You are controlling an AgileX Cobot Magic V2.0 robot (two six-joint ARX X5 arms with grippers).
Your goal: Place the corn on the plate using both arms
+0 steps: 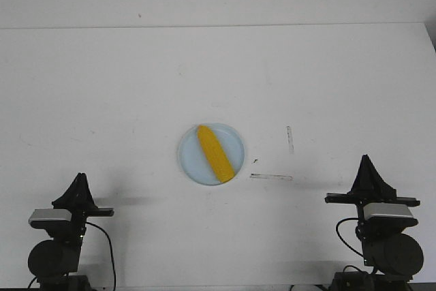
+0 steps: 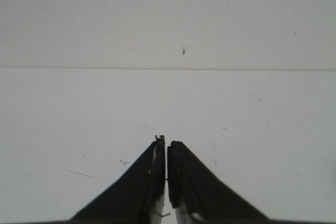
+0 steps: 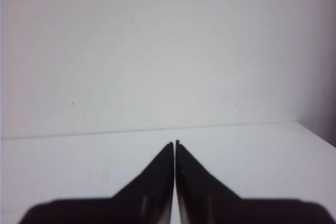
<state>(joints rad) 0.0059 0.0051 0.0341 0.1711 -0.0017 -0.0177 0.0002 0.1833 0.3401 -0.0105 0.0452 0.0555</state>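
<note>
The yellow corn (image 1: 214, 152) lies diagonally inside the pale blue plate (image 1: 191, 163) at the middle of the white table. My left gripper (image 1: 81, 179) is at the near left, well away from the plate, shut and empty; in the left wrist view (image 2: 166, 142) its jaws are closed over bare table. My right gripper (image 1: 366, 160) is at the near right, shut and empty; in the right wrist view (image 3: 174, 143) its jaws meet at the tips. Neither wrist view shows the corn, and only a sliver of the plate shows at the right border of the left one.
Two strips of clear tape (image 1: 271, 176) lie on the table right of the plate. The table's far edge (image 1: 218, 26) meets a white wall. The table's right edge shows at the far right (image 1: 430, 39).
</note>
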